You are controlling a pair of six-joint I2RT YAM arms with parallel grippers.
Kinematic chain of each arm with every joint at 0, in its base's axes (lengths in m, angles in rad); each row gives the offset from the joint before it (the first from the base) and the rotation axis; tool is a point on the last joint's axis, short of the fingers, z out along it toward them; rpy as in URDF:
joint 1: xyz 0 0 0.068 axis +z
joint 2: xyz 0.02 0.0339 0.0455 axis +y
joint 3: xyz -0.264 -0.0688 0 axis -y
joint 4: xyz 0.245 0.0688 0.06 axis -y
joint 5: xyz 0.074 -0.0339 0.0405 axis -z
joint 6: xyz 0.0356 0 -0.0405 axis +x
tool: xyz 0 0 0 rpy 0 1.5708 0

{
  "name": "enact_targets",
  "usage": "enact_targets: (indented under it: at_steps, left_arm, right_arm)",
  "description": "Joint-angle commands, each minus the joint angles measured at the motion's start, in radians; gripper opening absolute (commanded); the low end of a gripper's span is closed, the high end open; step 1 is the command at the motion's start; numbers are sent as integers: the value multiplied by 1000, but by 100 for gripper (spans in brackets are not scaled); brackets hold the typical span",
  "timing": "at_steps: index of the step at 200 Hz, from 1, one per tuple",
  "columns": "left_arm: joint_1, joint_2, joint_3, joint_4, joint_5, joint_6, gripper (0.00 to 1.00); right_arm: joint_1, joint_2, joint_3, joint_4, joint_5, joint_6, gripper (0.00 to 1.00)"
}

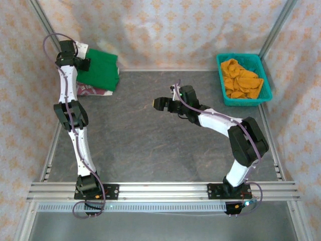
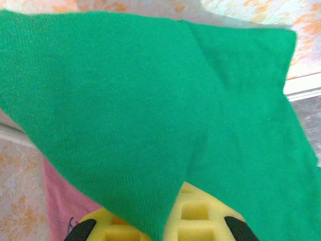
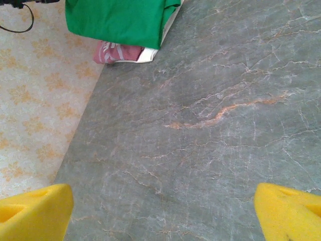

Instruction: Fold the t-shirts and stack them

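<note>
Where the counter [image 1: 150, 150] lies bare at its middle, your right hand [image 1: 159, 104] hovers spread wide, with nothing in it. Farther out, at 10 o'clock, the maroon t-shirt [image 1: 92, 91] lies on the counter with the green t-shirt [image 1: 100, 68] on top of it, so just its near edge peeks out. At 2 o'clock sits a teal basket [image 1: 248, 102] with orange cloth [image 1: 242, 80] in it. Your left hand [image 1: 84, 63], at 11 o'clock, is pressed together, pinching a fold of the green t-shirt.

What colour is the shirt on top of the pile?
The top shirt is plain bright green, clearest in the left wrist view.
</note>
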Motion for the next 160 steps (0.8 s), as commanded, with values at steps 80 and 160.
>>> enact_targets:
  at_steps: [80,160]
  left_arm:
    - [10,-143,-74,250,-729,-224,64]
    - [-203,-1122,-1433,931,-466,-517,89]
  right_arm:
    - [3,-99,2,-3,49,-64,93]
    - [3,-386,-220,95,589,-293,96]
